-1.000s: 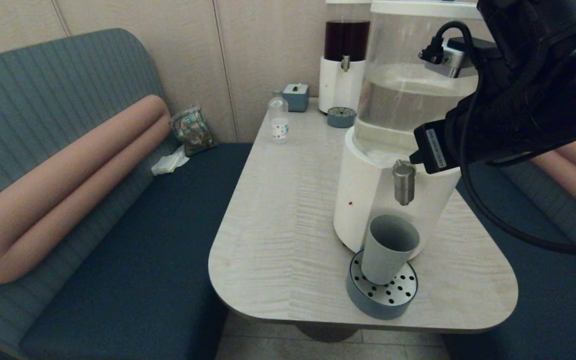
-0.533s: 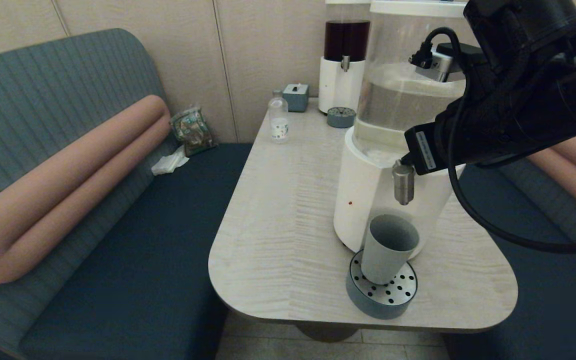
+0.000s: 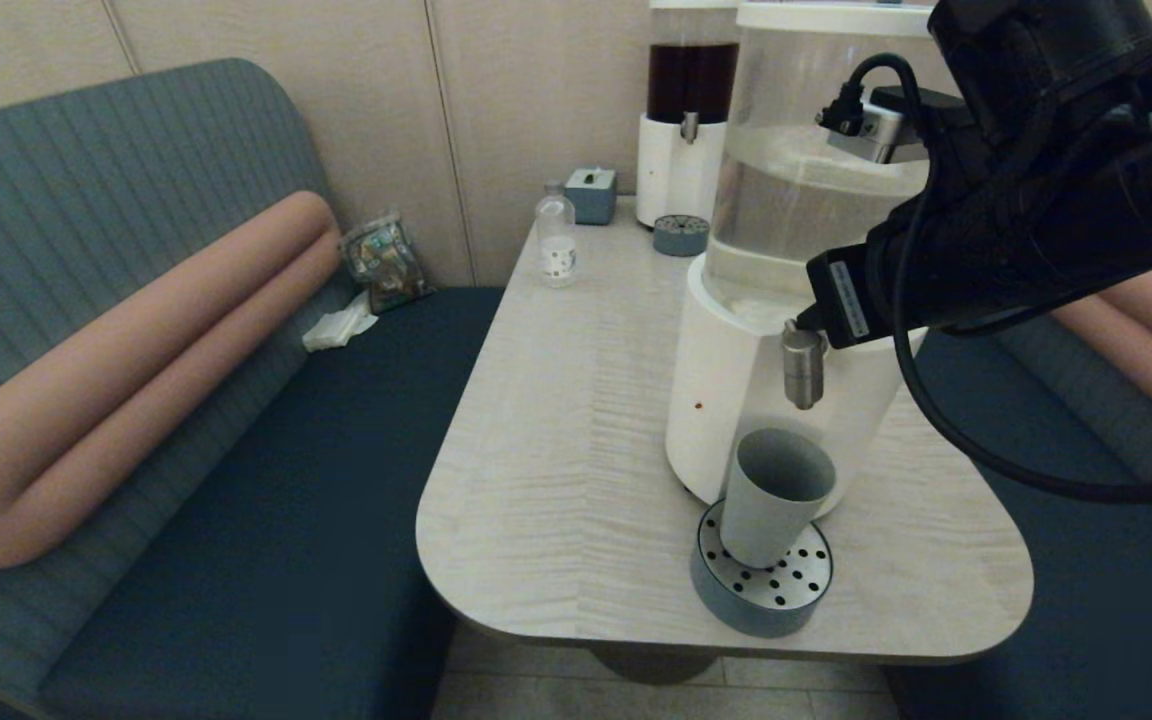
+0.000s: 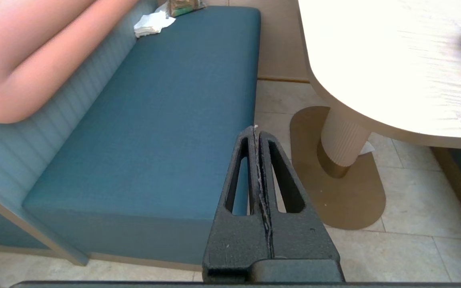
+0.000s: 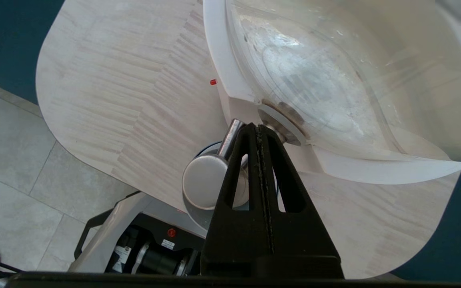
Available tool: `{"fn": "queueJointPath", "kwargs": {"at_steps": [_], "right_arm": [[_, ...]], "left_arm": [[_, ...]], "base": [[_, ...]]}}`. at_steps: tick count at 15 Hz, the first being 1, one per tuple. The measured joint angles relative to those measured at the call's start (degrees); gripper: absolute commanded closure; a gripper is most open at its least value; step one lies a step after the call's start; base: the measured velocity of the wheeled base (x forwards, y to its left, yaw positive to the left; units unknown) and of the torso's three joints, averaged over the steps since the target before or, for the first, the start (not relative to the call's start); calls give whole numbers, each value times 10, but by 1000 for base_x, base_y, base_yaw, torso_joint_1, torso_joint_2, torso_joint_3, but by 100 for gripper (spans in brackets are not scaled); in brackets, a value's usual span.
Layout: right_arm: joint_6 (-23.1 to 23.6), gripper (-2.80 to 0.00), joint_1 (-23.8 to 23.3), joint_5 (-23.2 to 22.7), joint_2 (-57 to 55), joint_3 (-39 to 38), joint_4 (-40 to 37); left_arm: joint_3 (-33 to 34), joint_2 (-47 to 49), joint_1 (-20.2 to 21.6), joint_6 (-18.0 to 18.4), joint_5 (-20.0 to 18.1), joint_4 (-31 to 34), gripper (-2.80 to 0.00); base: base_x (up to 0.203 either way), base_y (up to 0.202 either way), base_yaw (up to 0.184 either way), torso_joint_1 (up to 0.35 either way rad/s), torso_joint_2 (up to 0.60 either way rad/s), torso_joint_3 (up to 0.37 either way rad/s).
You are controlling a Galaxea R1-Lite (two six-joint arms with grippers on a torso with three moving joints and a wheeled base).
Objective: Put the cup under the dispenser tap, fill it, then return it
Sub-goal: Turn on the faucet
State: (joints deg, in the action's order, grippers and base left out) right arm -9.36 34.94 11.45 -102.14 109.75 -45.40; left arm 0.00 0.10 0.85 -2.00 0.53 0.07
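The grey-green cup stands upright on the round perforated tray, directly below the steel dispenser tap of the big white-based dispenser. My right gripper is shut and empty, its tips at the tap's top where it joins the tank. In the right wrist view the shut fingertips lie beside the tap's round cap. My left gripper is shut and empty, parked low over the bench edge and floor, out of the head view.
The pale wooden table also carries a small clear bottle, a blue-grey box, a dark-liquid dispenser and a second small tray at the back. Blue benches flank the table.
My right arm has moved left and slightly down, bringing its shut tips to the top of the tap. The cup has stayed on the tray.
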Motion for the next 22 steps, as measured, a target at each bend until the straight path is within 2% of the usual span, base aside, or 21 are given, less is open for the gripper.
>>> {"fn": "queueJointPath", "kwargs": {"at_steps": [8,22], "right_arm": [[2,0,0,-42,-3,0,3],[7,0,0,-63,-6,0,1]], "left_arm": [[0,0,0,0,0,0,0],[0,0,0,0,0,0,0]], "base": [[0,0,0,0,0,0],[0,0,0,0,0,0]]}}
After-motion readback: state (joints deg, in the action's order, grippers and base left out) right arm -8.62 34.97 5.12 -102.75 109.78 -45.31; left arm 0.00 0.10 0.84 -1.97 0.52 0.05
